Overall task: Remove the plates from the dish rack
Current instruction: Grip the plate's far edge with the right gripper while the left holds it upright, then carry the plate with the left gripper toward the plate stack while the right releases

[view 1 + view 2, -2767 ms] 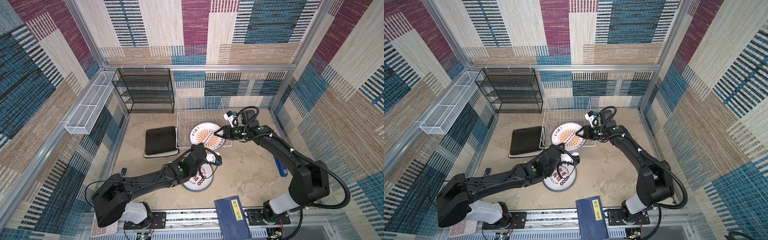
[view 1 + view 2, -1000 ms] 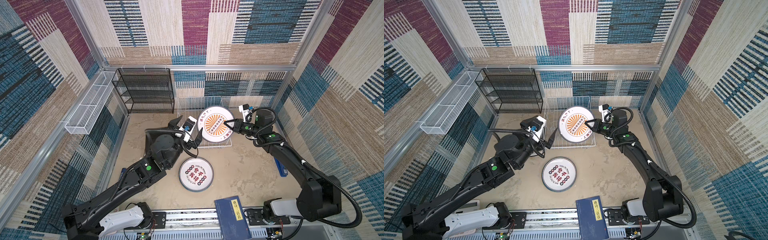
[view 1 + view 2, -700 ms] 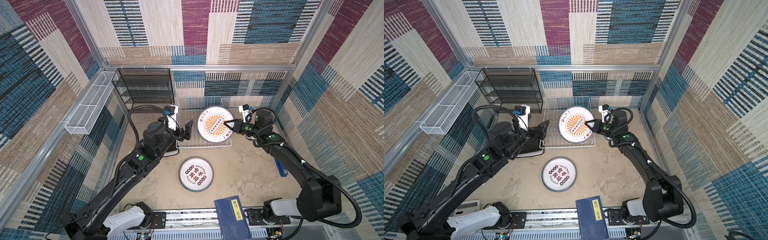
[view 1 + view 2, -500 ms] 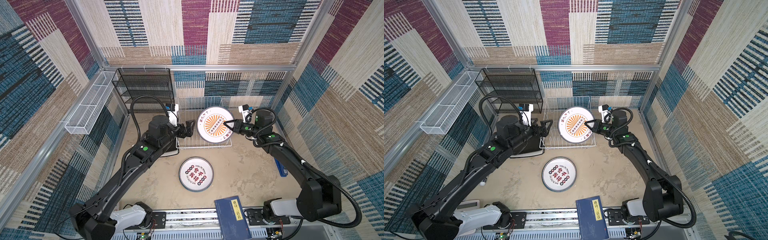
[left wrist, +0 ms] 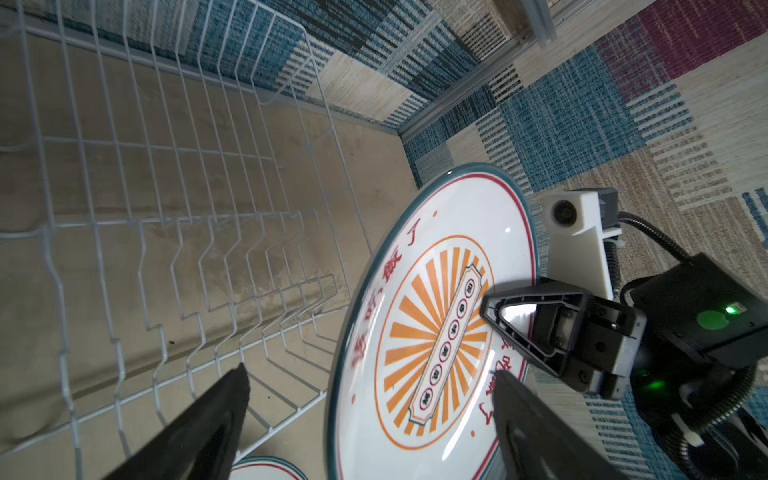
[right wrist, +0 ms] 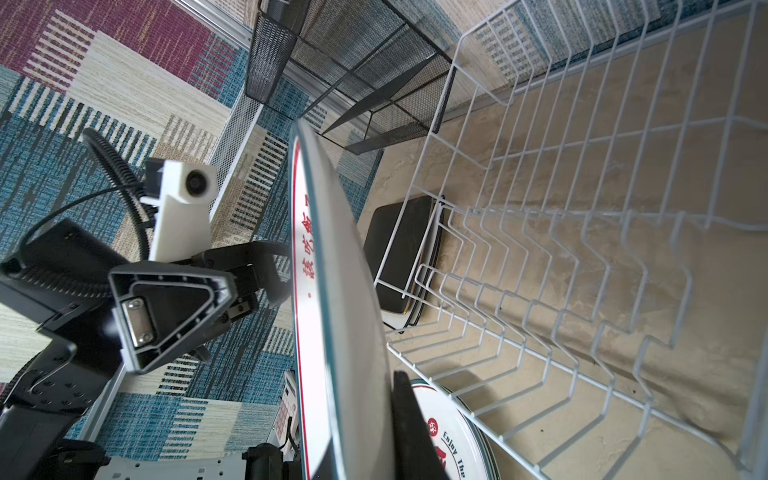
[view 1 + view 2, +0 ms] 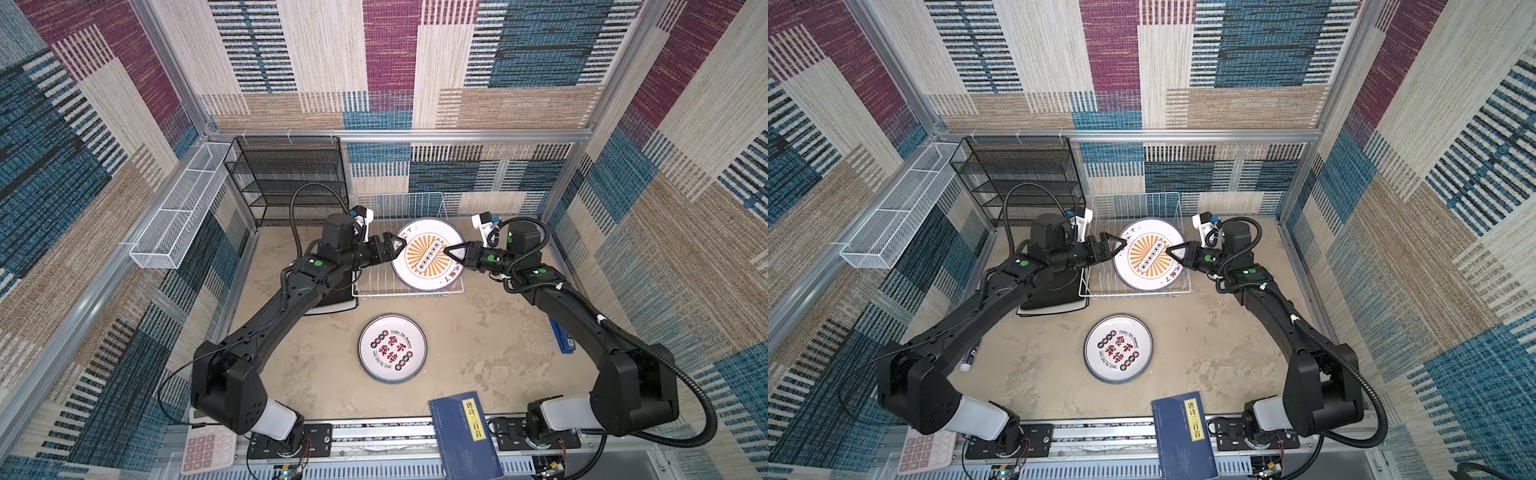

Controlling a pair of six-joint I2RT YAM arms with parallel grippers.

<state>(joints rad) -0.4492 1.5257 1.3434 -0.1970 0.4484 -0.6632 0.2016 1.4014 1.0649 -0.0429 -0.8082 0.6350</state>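
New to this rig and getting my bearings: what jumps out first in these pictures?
An orange sunburst plate is held up above the white rack, pinched at its rim by the right gripper, while the open left gripper straddles its opposite edge. In front of the rack, a second round plate lies flat on the table.

Place: enclosed robot test cell, lab type. It is bounded by an aluminium frame [image 7: 399, 135] and lined with patchwork woven wall covering [image 7: 390, 62]. Left arm [image 7: 270, 316] and right arm [image 7: 582, 311] are bolted to a rail [image 7: 374, 430], where wiring [image 7: 305, 446] is left exposed. Household props are set about a stone-look tabletop [image 7: 490, 332]: dish rack [image 7: 399, 205], shelf [image 7: 291, 174], trough [image 7: 174, 224], book [image 7: 461, 440], calculator [image 7: 205, 451].
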